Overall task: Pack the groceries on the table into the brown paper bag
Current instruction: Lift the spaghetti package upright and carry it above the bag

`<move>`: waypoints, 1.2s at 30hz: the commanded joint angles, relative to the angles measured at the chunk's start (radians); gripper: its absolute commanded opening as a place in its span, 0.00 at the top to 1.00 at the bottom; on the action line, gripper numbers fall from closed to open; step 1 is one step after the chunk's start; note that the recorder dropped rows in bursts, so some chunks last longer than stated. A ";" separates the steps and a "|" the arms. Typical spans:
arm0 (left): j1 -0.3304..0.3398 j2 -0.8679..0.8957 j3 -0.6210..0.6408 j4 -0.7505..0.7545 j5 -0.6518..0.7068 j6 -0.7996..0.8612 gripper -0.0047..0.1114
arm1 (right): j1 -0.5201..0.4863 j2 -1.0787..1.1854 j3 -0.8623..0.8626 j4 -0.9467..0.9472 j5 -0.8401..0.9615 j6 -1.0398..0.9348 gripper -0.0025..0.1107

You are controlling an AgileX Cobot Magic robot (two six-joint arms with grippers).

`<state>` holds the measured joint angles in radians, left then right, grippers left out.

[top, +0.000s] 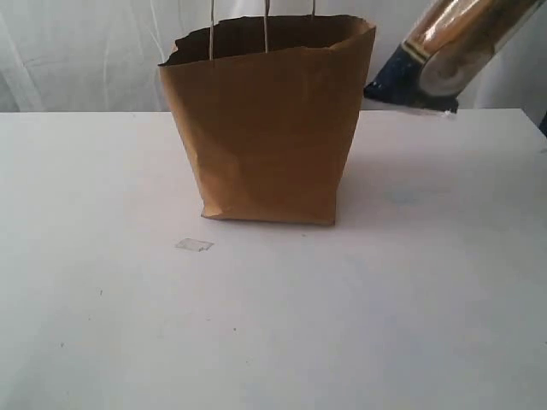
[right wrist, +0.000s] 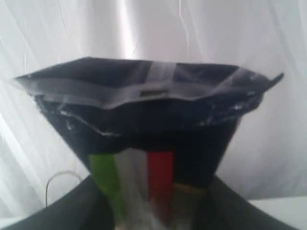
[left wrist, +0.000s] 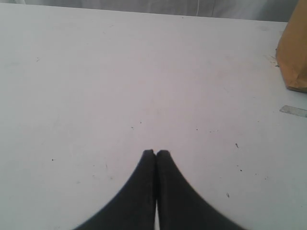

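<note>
The brown paper bag (top: 269, 128) stands upright and open at the back middle of the table (top: 385, 299); one corner of the bag (left wrist: 295, 52) shows in the left wrist view. The long pasta packet (top: 444, 55) hangs tilted in the air at the upper right, its dark end just right of the bag's rim. My right gripper (right wrist: 153, 201) is shut on this packet (right wrist: 148, 105), with the green, white and red stripes between its fingers. My left gripper (left wrist: 156, 153) is shut and empty over bare tabletop, left of the bag. No other groceries are in view.
A small clear scrap of tape (top: 194, 245) lies on the table in front of the bag's left corner, and the same scrap (left wrist: 292, 110) appears in the left wrist view. White curtain hangs behind the table.
</note>
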<state>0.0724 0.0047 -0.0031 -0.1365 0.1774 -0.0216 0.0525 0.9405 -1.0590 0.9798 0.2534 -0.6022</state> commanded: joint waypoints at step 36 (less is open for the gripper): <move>-0.005 -0.005 0.003 -0.011 0.002 0.000 0.96 | 0.145 0.484 -0.517 0.765 0.133 -0.867 0.98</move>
<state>0.0724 0.0047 -0.0031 -0.1365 0.1774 -0.0216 0.1611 1.4449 -1.5172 1.6805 0.4447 -1.4575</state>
